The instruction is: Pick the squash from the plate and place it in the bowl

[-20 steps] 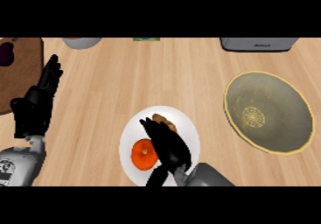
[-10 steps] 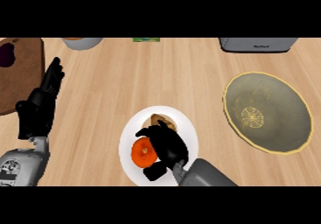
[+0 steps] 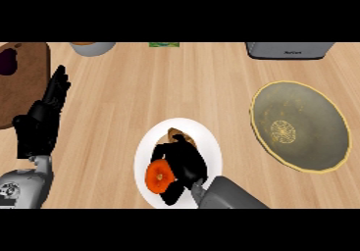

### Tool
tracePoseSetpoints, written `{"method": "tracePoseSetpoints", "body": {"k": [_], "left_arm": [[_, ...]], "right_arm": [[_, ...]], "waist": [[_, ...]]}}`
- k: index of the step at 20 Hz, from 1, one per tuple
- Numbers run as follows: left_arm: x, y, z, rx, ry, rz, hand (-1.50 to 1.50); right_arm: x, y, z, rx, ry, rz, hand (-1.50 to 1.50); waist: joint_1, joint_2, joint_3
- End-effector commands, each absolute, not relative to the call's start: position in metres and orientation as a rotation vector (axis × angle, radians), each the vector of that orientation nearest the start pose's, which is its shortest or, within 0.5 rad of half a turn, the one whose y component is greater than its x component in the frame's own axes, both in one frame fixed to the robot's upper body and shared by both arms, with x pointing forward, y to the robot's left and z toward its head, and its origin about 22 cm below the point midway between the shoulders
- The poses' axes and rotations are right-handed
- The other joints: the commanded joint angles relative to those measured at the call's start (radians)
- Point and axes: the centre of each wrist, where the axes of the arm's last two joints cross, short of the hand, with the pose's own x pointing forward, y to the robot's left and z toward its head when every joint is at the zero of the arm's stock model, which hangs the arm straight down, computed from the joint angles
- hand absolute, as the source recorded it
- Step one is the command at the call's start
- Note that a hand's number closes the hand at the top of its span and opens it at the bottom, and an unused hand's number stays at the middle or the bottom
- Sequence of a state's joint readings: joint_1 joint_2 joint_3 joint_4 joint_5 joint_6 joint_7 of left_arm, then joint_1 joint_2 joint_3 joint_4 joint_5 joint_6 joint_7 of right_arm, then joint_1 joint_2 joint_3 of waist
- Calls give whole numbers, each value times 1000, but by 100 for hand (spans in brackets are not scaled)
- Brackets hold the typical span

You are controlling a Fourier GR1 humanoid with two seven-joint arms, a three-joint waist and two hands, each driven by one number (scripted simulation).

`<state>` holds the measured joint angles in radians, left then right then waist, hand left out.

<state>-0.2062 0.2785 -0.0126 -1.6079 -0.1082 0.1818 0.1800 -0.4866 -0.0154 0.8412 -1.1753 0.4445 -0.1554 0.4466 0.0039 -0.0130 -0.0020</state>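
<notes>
Over the last 1 second the right hand (image 3: 184,164) has gone from lying stretched across the plate (image 3: 208,147) to curling in on the squash (image 3: 158,175), and it now clasps it, fingers and thumb wrapped over the dark-hidden body with the orange top showing at the hand's left side. The squash looks to be sitting on the white plate rather than lifted, though the hand covers too much of it to be sure. So the grasp appears made, and the lift and carry are the part left to do. The bowl (image 3: 313,112), olive with a yellow rim, lies well apart to the right on the worktop (image 3: 175,83), with bare wood between it and the plate and nothing standing in the path. The left hand (image 3: 39,125) rests released at the left edge, fingers up. A brown board (image 3: 27,83), a grey appliance (image 3: 290,50) and a grey cup (image 3: 92,47) sit along the far side, clear of the route.
</notes>
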Motion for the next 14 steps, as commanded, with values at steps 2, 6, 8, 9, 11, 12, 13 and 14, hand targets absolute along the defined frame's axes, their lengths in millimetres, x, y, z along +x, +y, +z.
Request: {"method": "tracePoseSetpoints", "body": {"k": [2, 6, 8, 9, 11, 12, 13, 14], "left_arm": [[282, 256, 72, 395, -1657, -173, 0], [293, 271, 76, 371, -1660, -195, 0], [295, 259, 69, 366, -1646, -189, 0], [295, 259, 85, 360, -1650, -196, 0], [296, 258, 90, 371, -1650, -200, 0], [298, 262, 88, 363, -1645, -203, 0], [293, 250, 81, 343, -1645, -189, 0], [295, 267, 79, 366, -1622, -184, 0]], "right_arm": [[229, -1, 3, -247, -1301, 1207, 150], [193, 19, 3, -417, -1196, 1224, 150], [173, 27, 12, -444, -1177, 1233, 150], [175, 32, 24, -478, -1211, 1240, 150], [162, 37, 37, -483, -1259, 1197, 150], [161, 38, 43, -482, -1270, 1164, 150], [156, 39, 50, -460, -1296, 1126, 150], [151, 37, 58, -432, -1338, 1050, 150]], "waist": [[9, 13, 2], [36, 13, 1], [36, 11, 0], [40, 10, 1], [38, 8, 2], [34, 10, 1], [40, 8, 1], [24, 5, 1]]}}
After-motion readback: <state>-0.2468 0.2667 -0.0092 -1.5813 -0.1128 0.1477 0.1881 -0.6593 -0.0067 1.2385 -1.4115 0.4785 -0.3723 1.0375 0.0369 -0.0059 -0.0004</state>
